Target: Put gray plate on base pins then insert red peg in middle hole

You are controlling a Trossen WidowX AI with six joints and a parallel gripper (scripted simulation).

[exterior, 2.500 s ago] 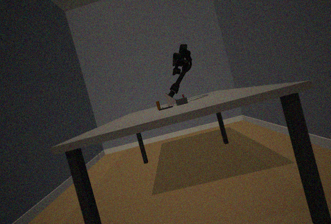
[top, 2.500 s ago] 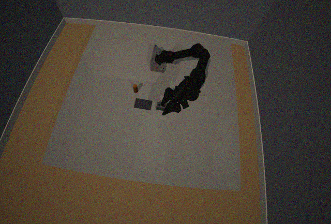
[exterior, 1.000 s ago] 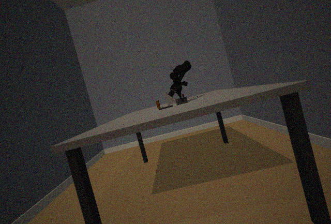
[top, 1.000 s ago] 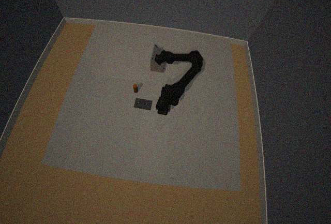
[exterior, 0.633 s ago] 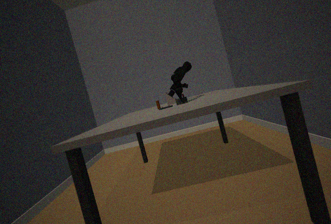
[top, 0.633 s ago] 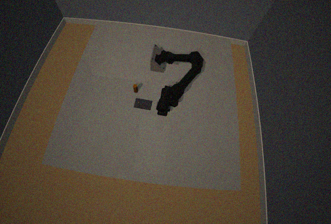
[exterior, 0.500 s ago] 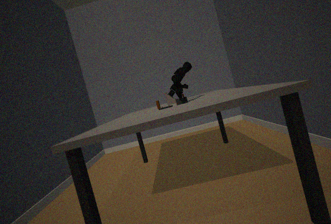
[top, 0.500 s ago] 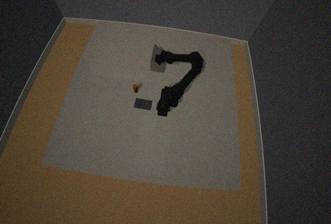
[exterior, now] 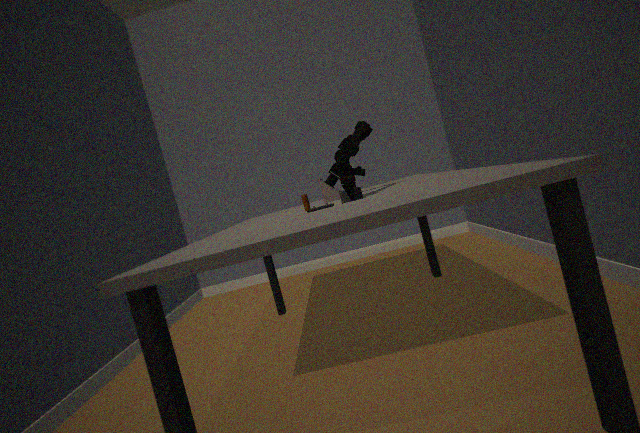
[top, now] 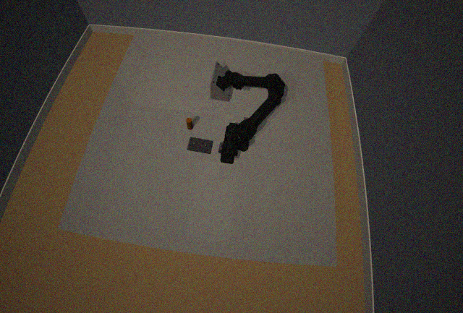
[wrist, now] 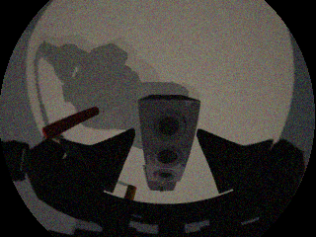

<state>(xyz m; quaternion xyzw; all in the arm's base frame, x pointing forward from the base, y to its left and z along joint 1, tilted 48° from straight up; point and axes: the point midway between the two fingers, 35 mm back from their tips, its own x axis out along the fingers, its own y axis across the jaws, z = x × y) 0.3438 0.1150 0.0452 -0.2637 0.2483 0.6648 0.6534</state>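
Observation:
The gray plate (wrist: 169, 125) with its row of holes lies on the table, right between my fingers in the wrist view. My gripper (wrist: 166, 132) (top: 227, 157) (exterior: 352, 192) is low over it and open, one finger on each side of the plate. In the top view the arm hides most of the plate. The flat gray base (top: 200, 145) (exterior: 323, 206) lies just left of the gripper. The red peg (wrist: 71, 122) stands beside the plate, by my left finger. A small orange piece (wrist: 128, 192) shows near my left finger; I cannot tell what it is.
The arm's light gray mounting block (top: 221, 87) stands at the back of the white table (top: 149, 190) (exterior: 465, 180). The table's edges are far from the gripper on all sides.

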